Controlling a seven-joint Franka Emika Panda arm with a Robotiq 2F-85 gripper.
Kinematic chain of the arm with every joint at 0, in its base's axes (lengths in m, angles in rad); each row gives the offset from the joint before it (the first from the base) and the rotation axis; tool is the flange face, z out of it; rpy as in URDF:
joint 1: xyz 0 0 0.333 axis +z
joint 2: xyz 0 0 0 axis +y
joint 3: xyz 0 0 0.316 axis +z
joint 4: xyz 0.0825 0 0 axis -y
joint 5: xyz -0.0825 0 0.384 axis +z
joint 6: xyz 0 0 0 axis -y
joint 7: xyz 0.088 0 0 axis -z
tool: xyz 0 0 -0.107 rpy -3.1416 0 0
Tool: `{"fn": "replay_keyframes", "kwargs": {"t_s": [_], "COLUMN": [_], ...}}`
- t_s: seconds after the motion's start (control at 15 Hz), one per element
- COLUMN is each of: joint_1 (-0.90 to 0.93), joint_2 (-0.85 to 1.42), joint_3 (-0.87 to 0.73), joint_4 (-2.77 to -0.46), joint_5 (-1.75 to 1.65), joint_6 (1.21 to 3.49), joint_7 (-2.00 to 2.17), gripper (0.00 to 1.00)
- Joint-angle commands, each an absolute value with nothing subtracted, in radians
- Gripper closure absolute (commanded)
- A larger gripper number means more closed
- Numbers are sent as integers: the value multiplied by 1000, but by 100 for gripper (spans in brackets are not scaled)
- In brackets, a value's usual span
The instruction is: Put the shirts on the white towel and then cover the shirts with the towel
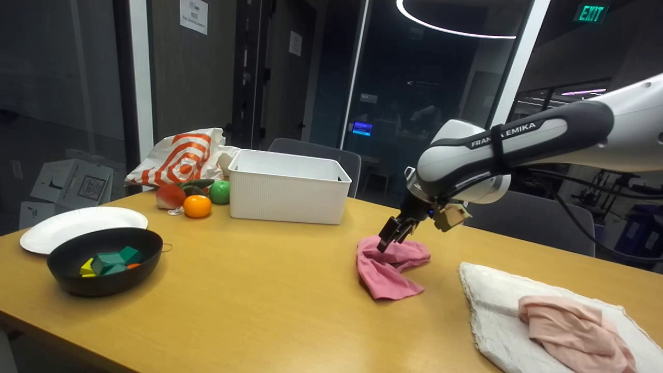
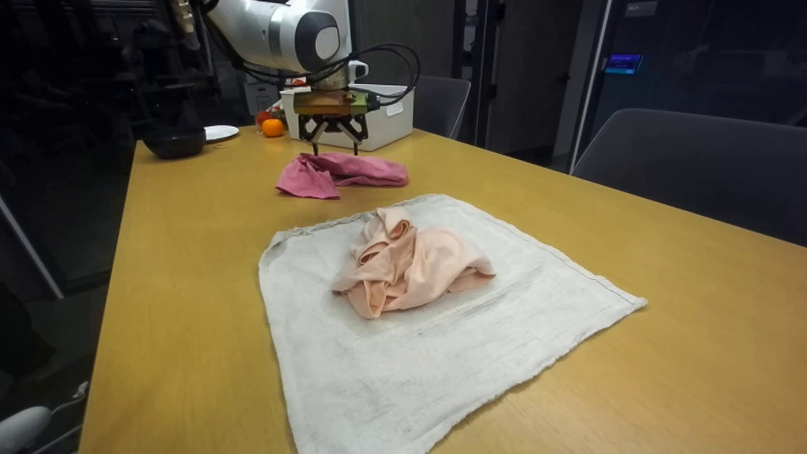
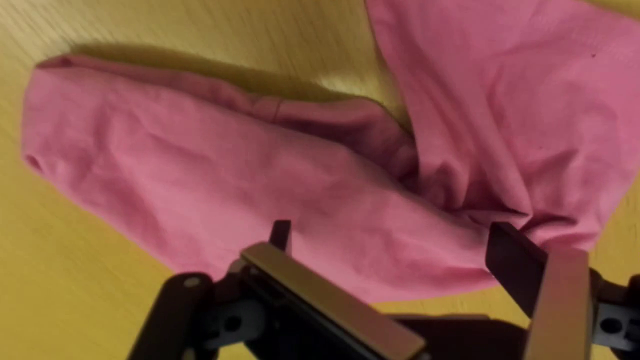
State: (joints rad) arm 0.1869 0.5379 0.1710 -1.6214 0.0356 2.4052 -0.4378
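The pincer [image 2: 336, 151] stood spread wide over the deep-pink shirt [image 2: 373, 169] (couldn't tell if its tips made contact), which lay crumpled on the tabletop [image 1: 259, 300], apart from the white towel [image 2: 378, 378]. The peach shirt [image 2: 425, 268] sat bunched atop the towel. A white bin [image 1: 287, 194] stood nr an orange [image 1: 197, 206] & well apart from a black bowl [image 1: 93, 286] w/ coloured blocks [image 1: 109, 261].

White-and-black arm [image 1: 549, 140] aslant, wrist [image 1: 440, 165] downturned, end effector [image 2: 336, 153] low and downward, its two fingers [image 3: 515, 265] wide apart.
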Motion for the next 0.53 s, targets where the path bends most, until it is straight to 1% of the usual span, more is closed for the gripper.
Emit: {"fn": "replay_keyframes", "kwargs": {"t_s": [0.0, 0.47], "joint_1": [186, 198], "joint_2": [660, 782], "joint_3": [200, 177], "joint_4": [-1468, -1335], "joint_5": [16, -58], "joint_6": [2415, 2336], "joint_7": [-414, -374], "gripper": [0, 0]}}
